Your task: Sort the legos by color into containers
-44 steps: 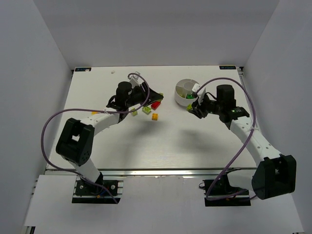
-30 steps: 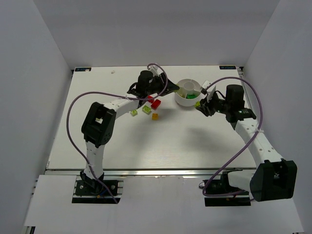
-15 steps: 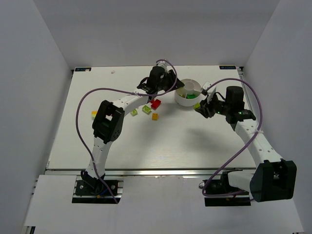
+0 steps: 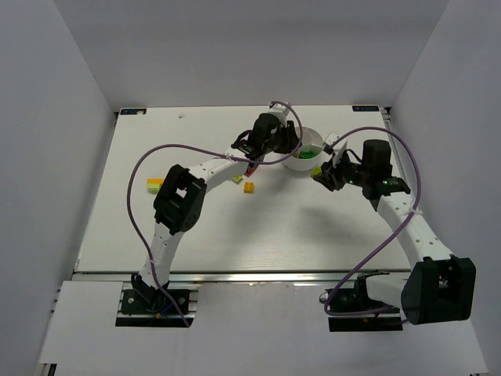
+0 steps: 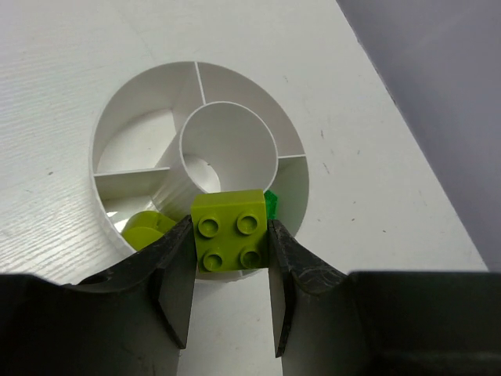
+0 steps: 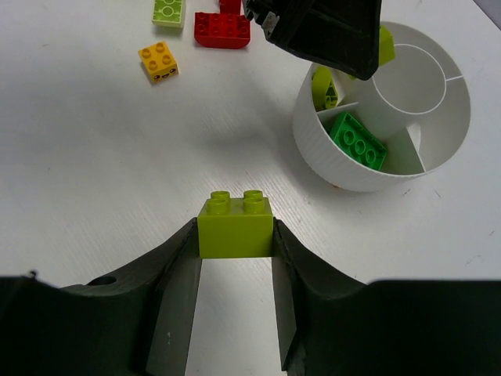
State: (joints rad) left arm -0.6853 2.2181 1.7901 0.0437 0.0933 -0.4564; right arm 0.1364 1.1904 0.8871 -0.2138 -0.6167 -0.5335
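My left gripper (image 4: 290,148) is shut on a yellow-green brick (image 5: 229,241) and holds it over the left rim of the round white dish (image 4: 304,164). The dish (image 5: 141,86) has wedge compartments round a centre cup. One wedge holds a yellow-green piece (image 5: 145,227), and the one beside it a darker green brick (image 6: 356,139). My right gripper (image 4: 325,174) is shut on another yellow-green brick (image 6: 235,225), above the table just in front of the dish (image 6: 337,168).
Loose bricks lie left of the dish: an orange one (image 6: 158,61), a red one (image 6: 223,30) and a yellow-green one (image 6: 169,11). Another small brick (image 4: 154,185) lies far left. The left arm arches across the table's left half.
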